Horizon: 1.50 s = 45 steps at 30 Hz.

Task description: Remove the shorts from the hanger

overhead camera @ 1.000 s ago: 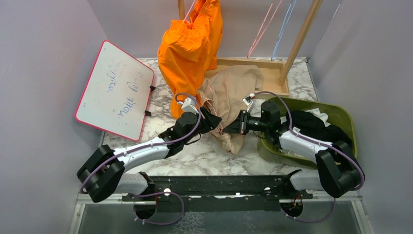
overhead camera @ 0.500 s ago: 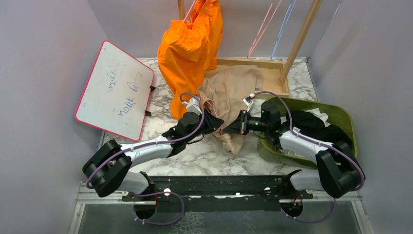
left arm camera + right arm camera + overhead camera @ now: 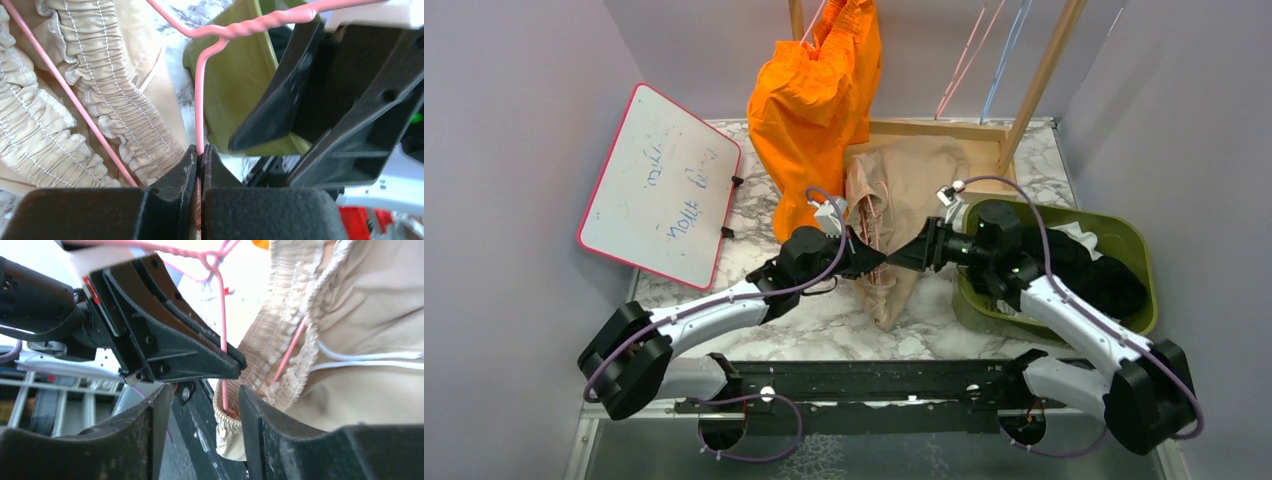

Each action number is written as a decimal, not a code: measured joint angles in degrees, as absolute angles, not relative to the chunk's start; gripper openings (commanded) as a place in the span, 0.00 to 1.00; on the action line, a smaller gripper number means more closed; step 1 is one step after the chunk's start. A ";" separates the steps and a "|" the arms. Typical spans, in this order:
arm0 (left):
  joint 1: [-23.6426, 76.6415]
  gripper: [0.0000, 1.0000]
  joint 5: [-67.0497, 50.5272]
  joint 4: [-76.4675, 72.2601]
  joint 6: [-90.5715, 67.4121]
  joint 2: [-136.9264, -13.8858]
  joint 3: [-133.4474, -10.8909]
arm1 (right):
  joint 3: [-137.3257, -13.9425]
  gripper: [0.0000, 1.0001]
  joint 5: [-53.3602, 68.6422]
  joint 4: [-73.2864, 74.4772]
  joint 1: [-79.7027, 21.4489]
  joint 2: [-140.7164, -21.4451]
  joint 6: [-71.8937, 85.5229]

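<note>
Tan shorts (image 3: 892, 215) with a gathered waist (image 3: 100, 95) hang on a pink wire hanger (image 3: 240, 29) over the marble table. My left gripper (image 3: 874, 260) is shut on the hanger's wire (image 3: 200, 125) just below its twisted neck. Facing it, my right gripper (image 3: 904, 255) stands open, its fingers (image 3: 255, 410) beside the waistband (image 3: 280, 355) and touching nothing. Orange shorts (image 3: 814, 100) hang on the rack at the back. Black shorts (image 3: 1084, 265) and white shorts (image 3: 1079, 232) lie in the green bin (image 3: 1136, 240).
A wooden rack (image 3: 984, 135) stands at the back with pink and blue hangers (image 3: 984, 50) on it. A pink-rimmed whiteboard (image 3: 662, 185) leans at the left. The green bin (image 3: 235, 95) sits close behind my right gripper.
My left gripper closed on the pink hanger wire. My right gripper let go, opened and drew back a little to the right. The tan shorts now hang longer and narrower.
</note>
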<state>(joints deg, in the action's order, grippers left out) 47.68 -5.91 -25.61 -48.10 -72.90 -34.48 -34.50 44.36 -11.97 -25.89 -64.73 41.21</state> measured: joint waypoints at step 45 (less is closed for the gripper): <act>47.20 0.00 -27.64 41.15 -1.19 -66.59 -64.90 | -33.04 0.73 30.02 -8.25 -25.96 -47.44 15.42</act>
<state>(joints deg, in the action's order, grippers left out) 47.20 -27.64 41.15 -1.19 -66.59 -64.90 -33.04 30.02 -8.25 -25.96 -47.44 15.42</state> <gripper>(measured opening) 0.024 0.711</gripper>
